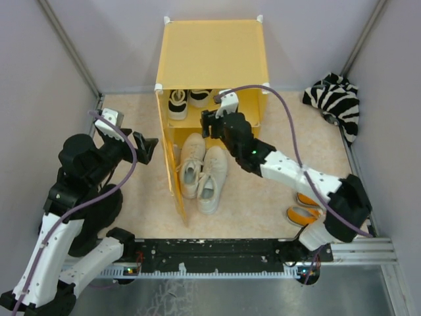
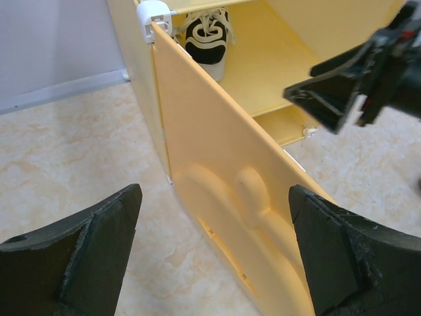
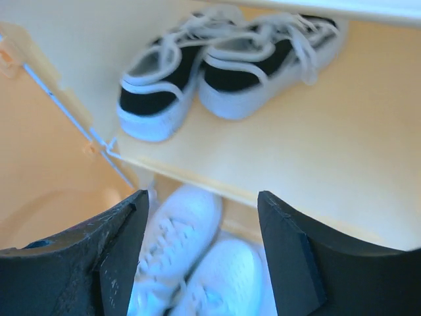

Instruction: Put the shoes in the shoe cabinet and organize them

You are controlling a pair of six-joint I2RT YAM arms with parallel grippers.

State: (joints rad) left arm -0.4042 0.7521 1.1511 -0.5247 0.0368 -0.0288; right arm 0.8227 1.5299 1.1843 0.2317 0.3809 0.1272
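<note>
The yellow-orange shoe cabinet (image 1: 212,52) stands at the back with its door (image 1: 168,164) swung open to the left. The black canvas pair (image 1: 187,100) sits on the inner shelf, also in the right wrist view (image 3: 217,62). The off-white pair (image 1: 202,172) lies on the floor at the cabinet's mouth, toes inward, below the shelf (image 3: 204,270). The orange pair (image 1: 304,208) lies at the right, partly hidden by my right arm. My right gripper (image 1: 210,122) is open and empty at the shelf's front edge, above the off-white shoes. My left gripper (image 1: 148,146) is open and empty, left of the door (image 2: 230,171).
A zebra-striped fabric bundle (image 1: 337,102) lies at the back right by the wall. Grey walls close in left, right and back. The black rail (image 1: 217,253) with the arm bases runs along the near edge. My right gripper shows in the left wrist view (image 2: 355,85).
</note>
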